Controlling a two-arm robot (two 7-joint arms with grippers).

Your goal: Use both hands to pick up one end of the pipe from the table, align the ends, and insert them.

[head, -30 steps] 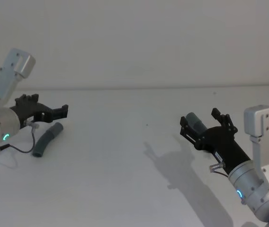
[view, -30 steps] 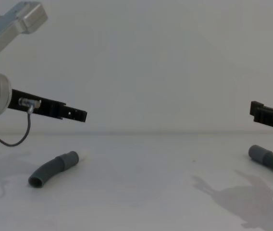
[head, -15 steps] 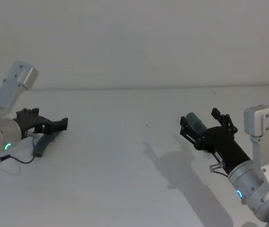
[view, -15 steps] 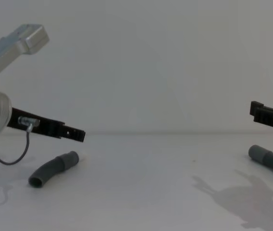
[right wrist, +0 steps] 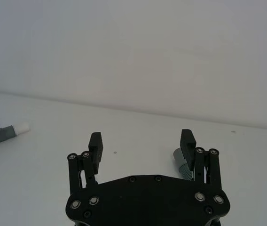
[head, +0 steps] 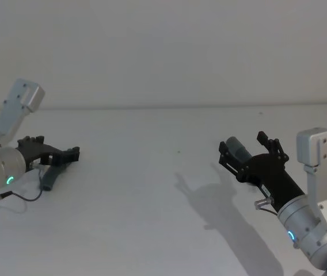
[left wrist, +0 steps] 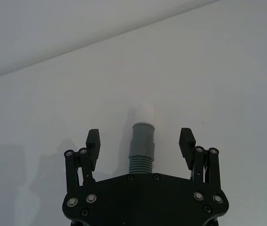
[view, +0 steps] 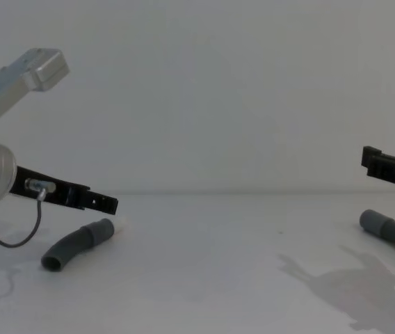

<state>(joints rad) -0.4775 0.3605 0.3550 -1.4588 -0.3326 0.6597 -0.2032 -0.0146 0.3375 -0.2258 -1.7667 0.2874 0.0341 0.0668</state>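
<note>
A short curved length of dark grey ribbed pipe (view: 78, 244) lies on the white table (head: 146, 207) at the left. Its cuff end (left wrist: 142, 136) carries a whitish spigot. My left gripper (left wrist: 140, 139) is open, hovering low with a finger on either side of that cuff, just above it in the chest view (view: 104, 203). At the right, a plain grey cuff end (head: 236, 149) lies on the table. My right gripper (head: 245, 150) is open and held above it (view: 382, 164). In the right wrist view that cuff (right wrist: 179, 158) sits close to one finger.
A thin black cable (view: 17, 236) with a metal plug hangs from the left arm near the left pipe (head: 49, 179). The table meets a plain pale wall (head: 169, 52) behind. Open table surface lies between the two arms.
My left gripper has come down and drawn back toward the left pipe, now straddling its spigot end. The right arm and both pipe ends have not moved.
</note>
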